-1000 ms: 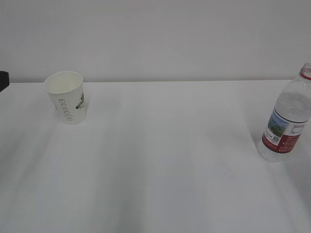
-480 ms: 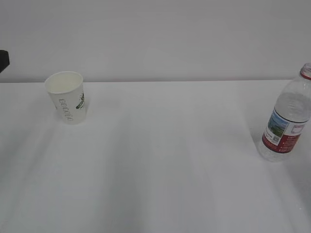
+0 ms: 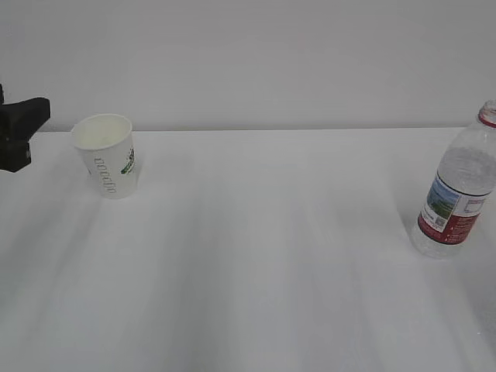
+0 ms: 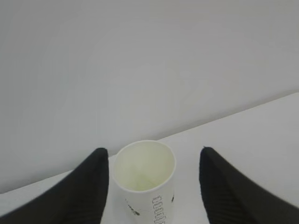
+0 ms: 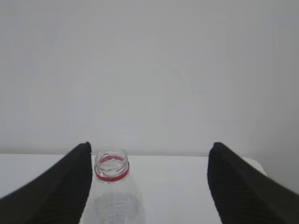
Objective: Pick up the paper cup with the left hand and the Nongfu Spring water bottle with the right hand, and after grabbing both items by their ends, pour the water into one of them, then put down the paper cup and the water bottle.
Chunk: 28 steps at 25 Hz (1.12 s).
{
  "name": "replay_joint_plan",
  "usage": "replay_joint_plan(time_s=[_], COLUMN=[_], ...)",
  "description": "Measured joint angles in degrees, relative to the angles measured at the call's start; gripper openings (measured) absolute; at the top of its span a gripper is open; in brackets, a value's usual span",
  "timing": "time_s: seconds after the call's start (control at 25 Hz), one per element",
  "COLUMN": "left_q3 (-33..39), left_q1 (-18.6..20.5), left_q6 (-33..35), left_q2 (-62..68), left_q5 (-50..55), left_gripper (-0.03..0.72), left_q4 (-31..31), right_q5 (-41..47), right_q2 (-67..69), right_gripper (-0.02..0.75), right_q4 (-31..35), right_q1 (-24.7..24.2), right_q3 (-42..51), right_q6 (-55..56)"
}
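Your left gripper stands open beside the cup, holding nothing, ready to straddle it, while your right gripper gapes empty in front of the uncapped bottle.

A small white tapered paper cup with a rolled rim stands upright, mouth open, at the far left of the bench, a green-and-dark emblem and vertical dark lettering on its side. From the left wrist view, the cup looks pale inside.

A clear plastic water bottle with a red neck ring and a red-and-white label bearing a small landscape picture stands upright at the far right, well apart from the cup. In the right wrist view, the bottle has no cap on its open mouth.
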Motion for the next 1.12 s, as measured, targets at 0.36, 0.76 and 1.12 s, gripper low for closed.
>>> replay_joint_plan(time_s=[0.36,0.76,1.12], left_q3=[2.82,11.61,11.95], left_q1=[-0.37,-0.37,-0.37], left_q6=[0.00,0.00,-0.11], left_q2=[5.04,11.02,13.74], left_q5=[-9.06,-23.17,-28.04], left_gripper=[0.450,0.450,0.450], left_q4=[0.66,0.56,1.82], right_q5=[-9.30,-28.10,-44.07], right_q2=[7.77,20.73,33.75], right_gripper=[0.581,0.581,0.581], right_q4=[-0.08,-2.76,-3.32], right_q1=[0.00,0.00,0.00], right_q3=[4.17,10.91,15.66], right_q6=[0.00,2.91,3.83])
